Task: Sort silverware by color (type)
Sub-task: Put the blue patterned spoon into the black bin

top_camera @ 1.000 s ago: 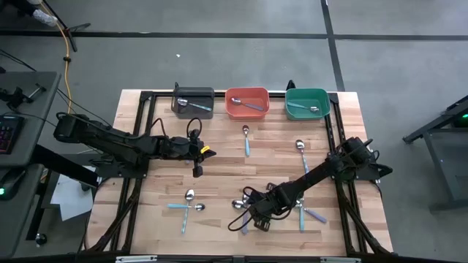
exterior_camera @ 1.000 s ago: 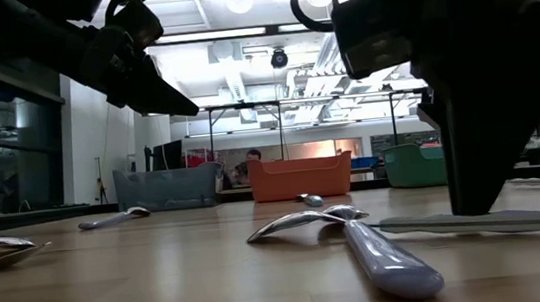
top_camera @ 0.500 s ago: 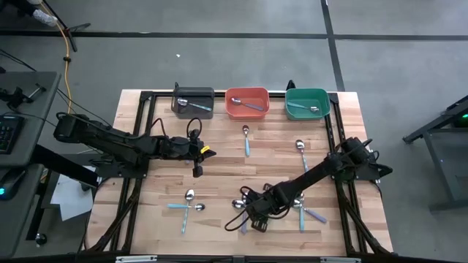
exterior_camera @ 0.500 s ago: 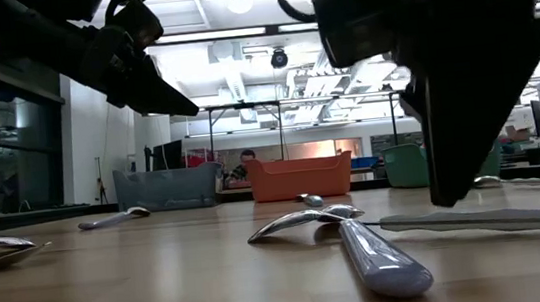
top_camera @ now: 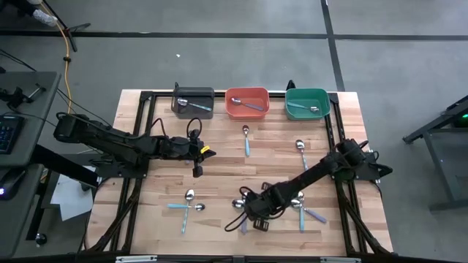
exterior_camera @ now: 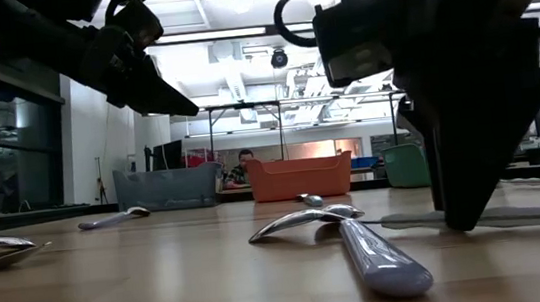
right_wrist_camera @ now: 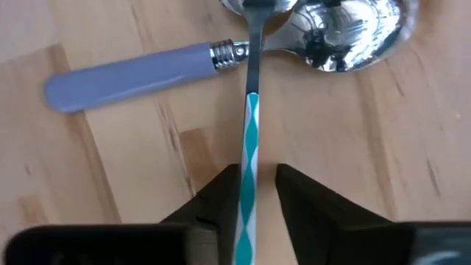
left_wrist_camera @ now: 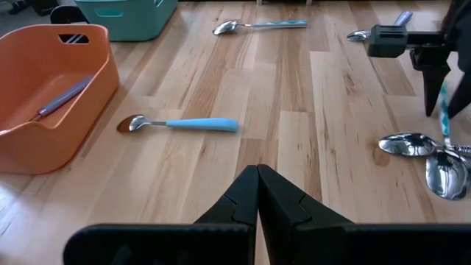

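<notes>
My right gripper [right_wrist_camera: 254, 177] points down at the table's near middle [top_camera: 257, 219]. Its fingers stand narrowly open on either side of the handle of a teal-and-white striped spoon [right_wrist_camera: 250, 125]. That spoon lies flat, its neck crossing a lavender-handled spoon [right_wrist_camera: 132, 73], and their shiny bowls [right_wrist_camera: 346, 33] lie together. My left gripper [left_wrist_camera: 257, 191] hangs shut with nothing in it over the table's left middle [top_camera: 197, 169]. More spoons lie loose: a light blue one [top_camera: 247, 142], another [top_camera: 301, 153], and a pair [top_camera: 186, 206]. My right gripper comes from above with its fingers across the striped spoon's handle [right_wrist_camera: 249, 158], near the handle's middle. One finger [right_wrist_camera: 221, 195] lies right beside the handle and the other [right_wrist_camera: 294, 191] stands a small gap away. Whether either touches it, I cannot tell. The spoon lies flat on the table.
A grey bin [top_camera: 194, 102], an orange bin [top_camera: 247, 102] and a teal bin [top_camera: 307, 102] stand in a row at the far edge, each with a spoon inside. More spoons [top_camera: 301, 212] lie right of my right gripper. Bare wood lies at the centre.
My right gripper has sunk a little toward the table over the striped spoon's handle and has rolled slightly about its own pointing line. The spoons lie where they were.
</notes>
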`<state>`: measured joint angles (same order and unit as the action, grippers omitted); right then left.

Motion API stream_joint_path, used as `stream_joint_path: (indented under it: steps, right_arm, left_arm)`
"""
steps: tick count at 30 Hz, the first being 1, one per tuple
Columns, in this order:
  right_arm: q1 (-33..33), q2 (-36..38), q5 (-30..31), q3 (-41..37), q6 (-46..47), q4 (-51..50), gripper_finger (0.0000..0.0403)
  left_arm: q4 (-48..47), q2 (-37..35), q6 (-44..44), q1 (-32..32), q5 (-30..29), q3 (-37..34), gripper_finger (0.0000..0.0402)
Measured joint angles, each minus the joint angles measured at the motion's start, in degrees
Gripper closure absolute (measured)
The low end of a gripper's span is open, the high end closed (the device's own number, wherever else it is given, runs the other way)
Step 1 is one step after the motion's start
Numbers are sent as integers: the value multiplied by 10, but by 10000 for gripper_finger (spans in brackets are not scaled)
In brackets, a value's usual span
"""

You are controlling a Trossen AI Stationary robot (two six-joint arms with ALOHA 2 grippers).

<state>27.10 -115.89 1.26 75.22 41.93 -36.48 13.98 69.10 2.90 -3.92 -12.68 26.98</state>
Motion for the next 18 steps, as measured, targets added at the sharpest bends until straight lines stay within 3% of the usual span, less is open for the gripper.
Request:
stream_joint_path:
  steps: [7,13,18]
  right_arm:
    - [-6,2,-17,-1,-47,-10,393]
    - [-10,38,7,-9,-75,-43,389]
    - [-18,92,82,-4,-101,-73,398]
  left_arm:
    - [0,0,0,-9,0,0,401]
    - [6,0,-1,-22,-23,0,401]
    - [10,0,-5,-25,-46,0,401]
